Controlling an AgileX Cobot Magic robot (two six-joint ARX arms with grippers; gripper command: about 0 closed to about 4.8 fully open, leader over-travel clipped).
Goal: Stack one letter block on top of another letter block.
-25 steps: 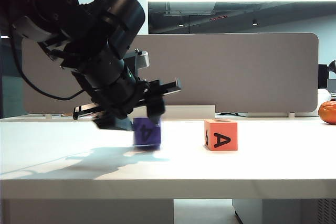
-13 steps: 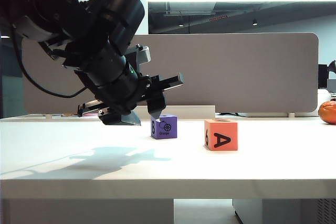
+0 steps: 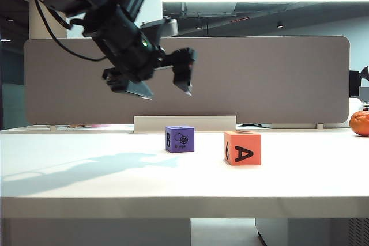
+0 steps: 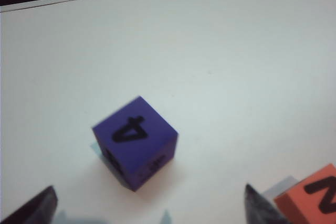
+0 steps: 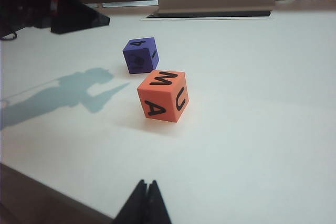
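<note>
**Ana:** So how far along is the stack?

**Ben:** Not begun, by the look of it. The purple block (image 3: 180, 139) sits on the table (image 3: 86, 188), and the orange block (image 3: 243, 148) sits on the table too, just beside it on the right in the exterior view. They are apart, with a strip of bare table between them. Neither is on top of the other.

**Ana:** Is anything holding the purple one?

**Ben:** No. The left gripper (image 3: 167, 82) hangs in the air well above the table, up and to the left of the purple block. Its jaws stand wide, with nothing between them. In the left wrist view the two fingertips (image 4: 37, 208) show only at the edge, far apart, and the purple block lies free below them with its "4" face up.

**Ana:** And the right gripper?

**Ben:** The right gripper (image 5: 146, 203) is in the air too, at the near side of the table, well apart from both blocks. Its jaws are pressed together and hold nothing.

**Ana:** What is left, then?

**Ben:** All of it, I would say: grasp the purple block, lift it, carry it over the orange block, set it down square and let go. The purple block sits turned a little on the table, so the grasp may need the wrist lined up to its faces.
</note>
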